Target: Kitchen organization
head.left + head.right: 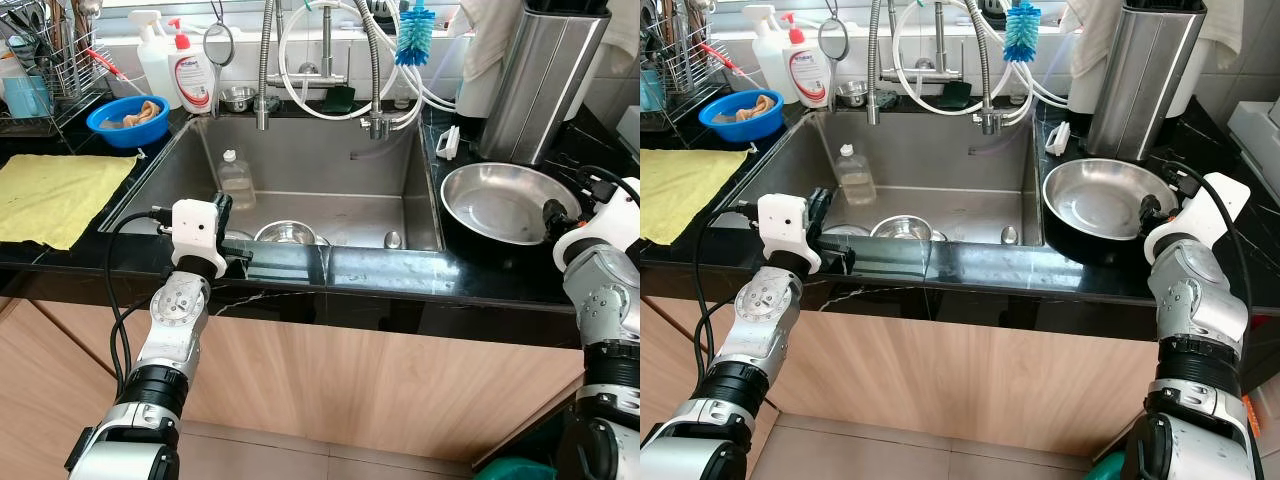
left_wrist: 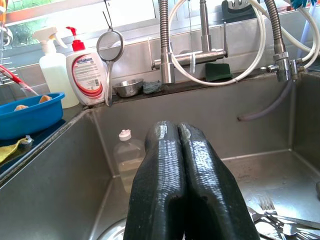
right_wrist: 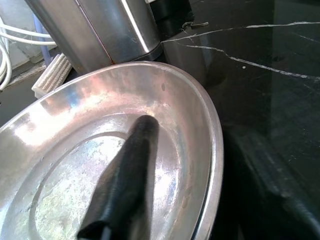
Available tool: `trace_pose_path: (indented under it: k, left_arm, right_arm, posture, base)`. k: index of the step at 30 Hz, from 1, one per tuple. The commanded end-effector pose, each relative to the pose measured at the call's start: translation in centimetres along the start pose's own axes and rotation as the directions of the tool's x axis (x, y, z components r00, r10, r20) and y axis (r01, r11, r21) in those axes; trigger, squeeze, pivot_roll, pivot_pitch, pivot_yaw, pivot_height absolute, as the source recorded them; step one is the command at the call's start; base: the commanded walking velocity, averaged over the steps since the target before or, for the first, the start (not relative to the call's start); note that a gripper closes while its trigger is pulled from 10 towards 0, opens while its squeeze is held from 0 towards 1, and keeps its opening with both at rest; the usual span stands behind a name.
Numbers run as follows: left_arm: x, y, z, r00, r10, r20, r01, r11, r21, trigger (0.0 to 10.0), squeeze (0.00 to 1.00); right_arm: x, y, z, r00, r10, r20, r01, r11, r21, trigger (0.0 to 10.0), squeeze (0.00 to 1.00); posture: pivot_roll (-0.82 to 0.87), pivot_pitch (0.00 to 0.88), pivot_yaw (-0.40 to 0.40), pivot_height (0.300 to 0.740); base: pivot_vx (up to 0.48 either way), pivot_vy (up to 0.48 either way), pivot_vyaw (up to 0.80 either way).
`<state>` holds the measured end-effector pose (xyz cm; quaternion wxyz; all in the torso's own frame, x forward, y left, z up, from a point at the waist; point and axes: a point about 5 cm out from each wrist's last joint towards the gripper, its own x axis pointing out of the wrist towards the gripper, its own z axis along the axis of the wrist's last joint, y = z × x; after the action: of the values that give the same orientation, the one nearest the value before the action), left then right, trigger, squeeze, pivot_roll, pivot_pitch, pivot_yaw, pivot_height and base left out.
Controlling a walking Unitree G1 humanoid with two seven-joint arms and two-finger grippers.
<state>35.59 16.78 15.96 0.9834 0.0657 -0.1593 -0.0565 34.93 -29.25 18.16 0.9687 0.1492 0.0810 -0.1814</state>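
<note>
Fig.: my left gripper point(image 2: 180, 165), fingers pressed together w/ nothing held, poised over sink point(image 1: 400, 210) to reach dishes; right gripper point(image 3: 125, 185) over steel pan point(image 1: 500, 203) on counter, fingers open astride its rim, other finger visible outside.

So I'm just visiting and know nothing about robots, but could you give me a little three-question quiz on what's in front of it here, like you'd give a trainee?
1. True or false: the left gripper has its fingers pressed together, pointing into the sink.
2. Multiple choice: where does the big steel bowl sit? A) in the sink B) on the black counter to the right of the sink C) on the yellow cloth
3. Fill in: the clear plastic bottle inside the sink stands against its ______ wall.

Key
1. True.
2. B; the right gripper has a finger over the bowl's inside.
3. Back.
</note>
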Motion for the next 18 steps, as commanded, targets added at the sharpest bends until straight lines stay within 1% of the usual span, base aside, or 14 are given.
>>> trace_pose_path:
  k: [1,9,13,15,18]
  left_arm:
    - [0.2,0.0,0.4,1.000,-0.010,0.015,0.010,1.000,0.015,10.0,0.00]
    - [0.1,0.0,0.3,1.000,-0.018,0.012,0.017,1.000,0.018,10.0,0.00]
    - [0.5,0.0,0.5,1.000,-0.011,0.017,0.011,1.000,0.015,10.0,0.00]
    - [0.5,0.0,0.5,1.000,-0.013,0.018,0.013,1.000,0.015,10.0,0.00]
    - [0.6,-0.1,0.6,1.000,-0.016,0.020,0.016,1.000,0.015,10.0,0.00]
  right_arm:
    - [0.3,0.5,0.1,1.000,0.015,-0.009,-0.015,1.000,0.002,0.0,0.00]
    - [0.3,1.0,-0.3,0.999,0.039,-0.012,-0.039,0.999,-0.006,0.0,0.00]
    - [0.4,1.3,-0.1,0.999,0.048,-0.003,-0.048,0.999,0.000,0.0,0.00]
    - [0.5,1.5,0.1,0.999,0.053,0.012,-0.053,0.999,0.003,0.0,0.00]
    - [0.4,2.4,0.8,0.994,0.086,0.062,-0.086,0.996,-0.001,0.0,0.00]
  posture:
    - [-0.02,0.000,0.049,0.740]
    - [-0.02,0.000,0.049,0.740]
    - [-0.02,0.000,0.050,0.740]
    - [-0.02,0.000,0.051,0.740]
    - [-0.02,0.000,0.051,0.740]
  base:
    - [0.000,0.000,0.00]
    - [0.000,0.000,0.00]
    - [0.000,0.000,0.00]
    - [0.000,0.000,0.00]
    - [0.000,0.000,0.00]
